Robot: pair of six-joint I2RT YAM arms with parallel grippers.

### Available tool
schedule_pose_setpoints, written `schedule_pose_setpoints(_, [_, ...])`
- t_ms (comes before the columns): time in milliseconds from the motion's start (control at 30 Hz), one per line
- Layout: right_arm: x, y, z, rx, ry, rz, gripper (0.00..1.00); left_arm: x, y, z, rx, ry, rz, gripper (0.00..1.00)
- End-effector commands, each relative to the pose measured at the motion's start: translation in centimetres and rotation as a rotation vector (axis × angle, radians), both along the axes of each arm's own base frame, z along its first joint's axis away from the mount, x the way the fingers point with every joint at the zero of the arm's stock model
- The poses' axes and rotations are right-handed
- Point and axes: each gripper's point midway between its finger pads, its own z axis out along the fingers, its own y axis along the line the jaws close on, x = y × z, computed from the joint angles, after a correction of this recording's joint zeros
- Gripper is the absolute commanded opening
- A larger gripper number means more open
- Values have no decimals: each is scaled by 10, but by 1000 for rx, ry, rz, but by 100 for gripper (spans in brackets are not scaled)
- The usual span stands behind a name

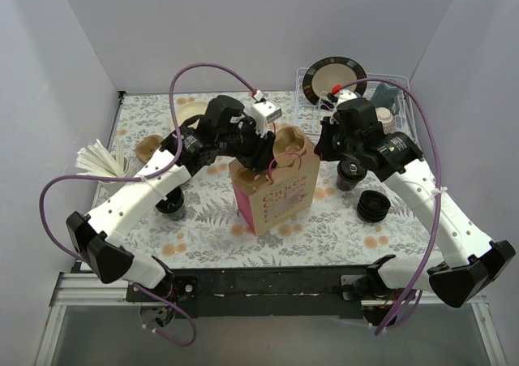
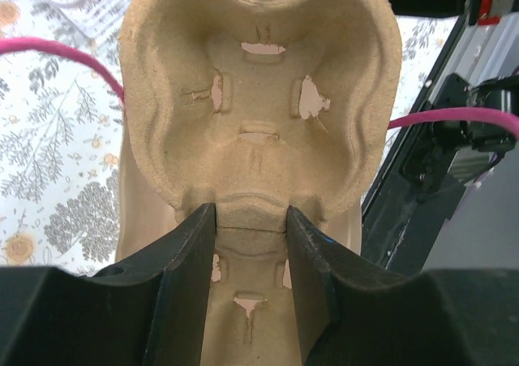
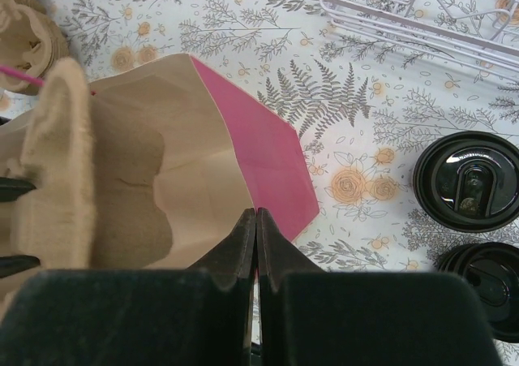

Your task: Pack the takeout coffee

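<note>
The takeout coffee (image 1: 350,174), a small black cup with a black lid, stands on the table right of the paper bag (image 1: 274,194); it also shows in the right wrist view (image 3: 466,181). My left gripper (image 2: 250,212) is shut on a brown pulp cup carrier (image 2: 259,98) and holds it upright in the bag's open mouth (image 1: 292,143). My right gripper (image 3: 257,213) is shut on the bag's right rim, by its pink side panel (image 3: 263,151). The carrier (image 3: 57,163) stands partly inside the bag.
A low stack of black lids (image 1: 373,206) lies near the coffee. A lidless black cup (image 1: 172,206) stands at the left. Spare carriers (image 1: 150,147) and white straws (image 1: 101,159) lie far left. A wire rack (image 1: 389,86) with a plate stands back right.
</note>
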Motion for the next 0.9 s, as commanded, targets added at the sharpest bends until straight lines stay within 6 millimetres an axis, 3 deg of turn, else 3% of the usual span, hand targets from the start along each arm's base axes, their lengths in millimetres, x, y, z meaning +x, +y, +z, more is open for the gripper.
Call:
schedule_pose_setpoints(0, [2,4,22,61,-64,3,4,-2,0,-22,124,21,35,0])
schedule_pose_setpoints(333, [-4,5,20,75,-51,21,3,14,-8,-36,239,18,161,0])
schedule_pose_setpoints(733, [-14,5,12,82,-26,43,2,2,-31,-66,334,91,176,0])
schedule_pose_setpoints(867, [-14,5,11,73,-32,55,2,-5,-27,-85,422,111,169,0])
